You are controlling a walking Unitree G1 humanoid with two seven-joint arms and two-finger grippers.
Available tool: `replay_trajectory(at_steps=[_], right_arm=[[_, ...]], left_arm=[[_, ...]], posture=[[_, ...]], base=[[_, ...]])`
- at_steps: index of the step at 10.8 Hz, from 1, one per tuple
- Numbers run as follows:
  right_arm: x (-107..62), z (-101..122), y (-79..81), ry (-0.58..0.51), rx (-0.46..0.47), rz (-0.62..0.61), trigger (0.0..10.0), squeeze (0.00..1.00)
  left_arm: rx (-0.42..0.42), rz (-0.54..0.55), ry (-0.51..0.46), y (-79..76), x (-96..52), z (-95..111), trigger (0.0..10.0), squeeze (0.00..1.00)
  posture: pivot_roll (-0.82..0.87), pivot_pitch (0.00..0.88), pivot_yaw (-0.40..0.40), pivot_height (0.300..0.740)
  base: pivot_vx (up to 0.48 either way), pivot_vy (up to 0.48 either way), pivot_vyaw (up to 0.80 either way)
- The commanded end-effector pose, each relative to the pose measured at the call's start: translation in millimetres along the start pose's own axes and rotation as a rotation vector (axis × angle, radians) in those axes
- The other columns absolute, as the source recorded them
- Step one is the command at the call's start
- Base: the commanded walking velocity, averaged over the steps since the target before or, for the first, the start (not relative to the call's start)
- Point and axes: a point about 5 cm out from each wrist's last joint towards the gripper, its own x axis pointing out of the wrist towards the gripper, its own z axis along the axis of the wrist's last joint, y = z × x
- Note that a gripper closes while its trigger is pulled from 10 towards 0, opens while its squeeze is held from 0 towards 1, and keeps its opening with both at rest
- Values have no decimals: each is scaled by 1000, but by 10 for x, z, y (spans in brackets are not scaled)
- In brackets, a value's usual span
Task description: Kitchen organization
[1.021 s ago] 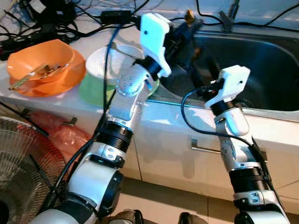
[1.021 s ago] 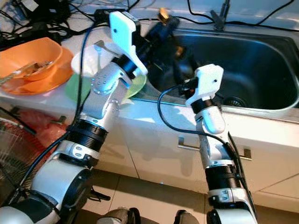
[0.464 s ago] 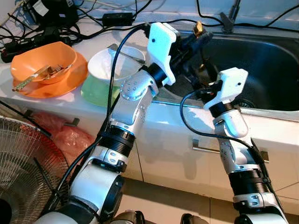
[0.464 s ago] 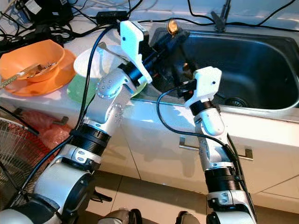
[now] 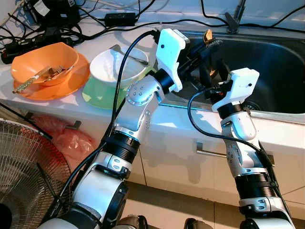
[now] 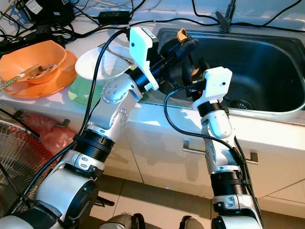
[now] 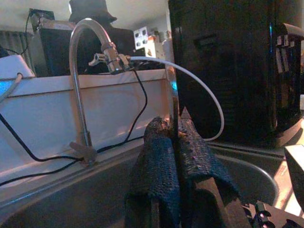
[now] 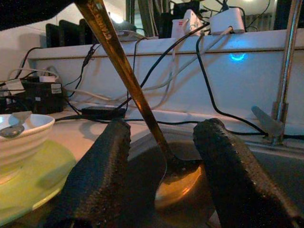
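Inventory, your left to right.

1. Cables and adapters (image 5: 52, 19): tangled at the tabletop's back-left corner. Not sorted.
2. Orange bowl (image 5: 45, 62) on an orange plate (image 5: 52, 88), utensils lying inside. Near the tabletop's front edge. Judged still to do.
3. White bowl (image 5: 116, 67) on a green plate (image 5: 100, 95), a utensil resting in it. Just beside the sink's left rim. Also untouched, by the look of it.
4. Left hand (image 6: 183, 43): raised over the sink's left rim, fingers pressed together on the handle of a golden spoon (image 8: 137, 102). The handle tip stands above the fingers; the bowl of the spoon hangs down into the basin.
5. Right hand (image 8: 164, 175): low at the sink's front-left, fingers well apart, one either side of the spoon's bowl, not touching it. It holds nothing.
6. Sink (image 5: 281, 62): dark steel basin with drain; its visible floor looks bare. Faucet (image 7: 83, 71) at the back rim, with more cables (image 5: 267, 21) along the ledge.

Progress, as a judgement: early. You have one spoon in transit; both dish stacks remain.

Room: you get generous space inside the basin to your right. It is tight between the two hands, and between the left arm and the white bowl. Mind the front rim below the right wrist.
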Motion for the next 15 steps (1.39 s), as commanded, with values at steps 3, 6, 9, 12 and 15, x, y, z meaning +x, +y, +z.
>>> replay_trajectory(at_steps=[3, 6, 9, 12, 15], right_arm=[[28, 78, -12, -28, -14, -13, 10000, 0], [40, 82, 13, -30, -7, -9, 10000, 0], [41, 74, 55, -28, 0, 10, 4784, 0], [21, 26, 62, -7, -25, 18, 0, 0], [16, -9, 60, 13, -35, 17, 0, 0]], left_arm=[[16, -34, 7, -41, -4, 11, 10000, 0], [-4, -58, 27, -97, -7, -40, 10000, 0], [-9, -65, 20, -115, 18, -25, 10000, 0], [-5, -62, 19, -118, 16, -21, 10000, 0], [2, -57, 24, -112, 6, -29, 10000, 0]], posture=[[14, 128, 106, 740], [14, 132, 107, 740], [15, 136, 108, 740], [18, 134, 106, 740], [17, 128, 107, 740]], base=[[0, 0, 0], [0, 0, 0], [0, 0, 0], [0, 0, 0], [0, 0, 0]])
